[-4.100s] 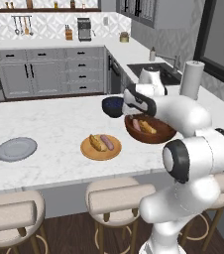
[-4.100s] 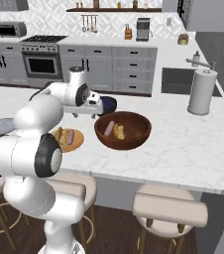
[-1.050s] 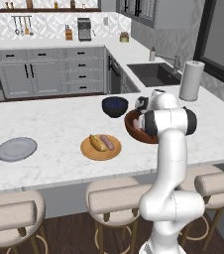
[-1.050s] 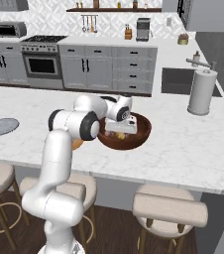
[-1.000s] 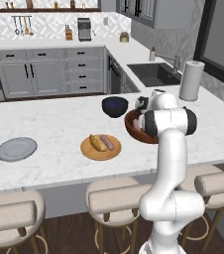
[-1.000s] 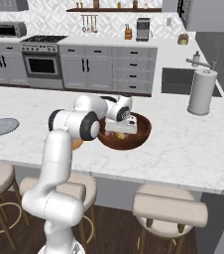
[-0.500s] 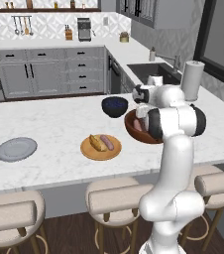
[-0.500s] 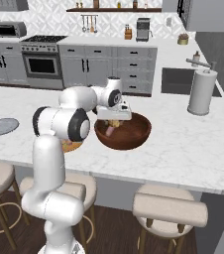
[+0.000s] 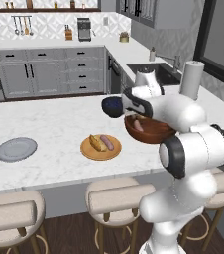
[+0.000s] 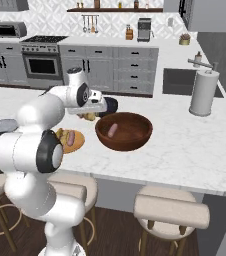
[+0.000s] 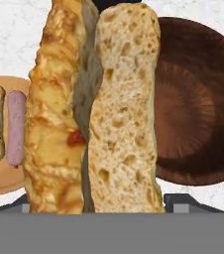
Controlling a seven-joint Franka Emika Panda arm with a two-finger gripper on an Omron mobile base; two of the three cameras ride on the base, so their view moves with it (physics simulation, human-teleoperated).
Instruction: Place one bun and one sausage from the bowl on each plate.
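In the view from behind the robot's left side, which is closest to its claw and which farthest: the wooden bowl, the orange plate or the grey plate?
1. The wooden bowl, just right of the claw, which holds a bun.
2. The orange plate, on the counter to the claw's lower left, already carrying food.
3. The grey plate, far left.

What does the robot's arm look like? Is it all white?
Mostly. The arm is made of smooth, rounded white shells, with dark grey discs at its joints, like round caps. The gripper at its end has two small dark finger tips.
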